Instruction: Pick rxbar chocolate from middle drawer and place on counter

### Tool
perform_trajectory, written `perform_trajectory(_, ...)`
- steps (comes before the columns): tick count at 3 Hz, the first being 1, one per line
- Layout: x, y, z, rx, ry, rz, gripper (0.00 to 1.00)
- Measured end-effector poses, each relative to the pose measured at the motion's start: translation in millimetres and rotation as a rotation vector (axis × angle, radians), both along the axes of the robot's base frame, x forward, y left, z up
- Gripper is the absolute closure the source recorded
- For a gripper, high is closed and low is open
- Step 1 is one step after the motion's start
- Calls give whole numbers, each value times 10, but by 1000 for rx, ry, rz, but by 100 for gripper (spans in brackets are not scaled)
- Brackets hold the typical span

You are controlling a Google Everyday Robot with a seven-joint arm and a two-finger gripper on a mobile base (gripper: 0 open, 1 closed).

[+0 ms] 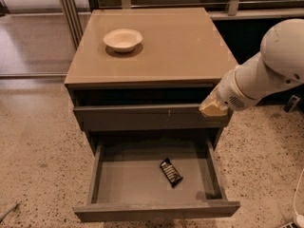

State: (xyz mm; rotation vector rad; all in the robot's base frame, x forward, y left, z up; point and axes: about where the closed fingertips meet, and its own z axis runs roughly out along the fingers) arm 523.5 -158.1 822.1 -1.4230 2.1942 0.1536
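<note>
The rxbar chocolate [171,172], a small black bar with white lettering, lies flat on the grey floor of the open middle drawer [137,182], right of centre and turned at a slant. The tan counter [166,46] caps the grey cabinet. My gripper [213,109] comes in from the right on a white arm and sits in front of the right end of the upper drawer front, above the open drawer and up and to the right of the bar. Nothing shows in it.
A white bowl [123,39] stands on the counter's left rear part. The closed upper drawer front [142,118] has small pale scratches. Metal posts [71,13] stand behind on the left. Speckled floor surrounds the cabinet.
</note>
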Motion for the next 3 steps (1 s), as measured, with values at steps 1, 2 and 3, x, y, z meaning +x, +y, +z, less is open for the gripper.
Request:
perform_trajectory(1,0,0,0,0,0,0,100)
perform_trajectory(2,-55,-109,-380,-7,10,-14,100)
perform_trajectory(3,-131,-270,-1115,17,51,-58,100)
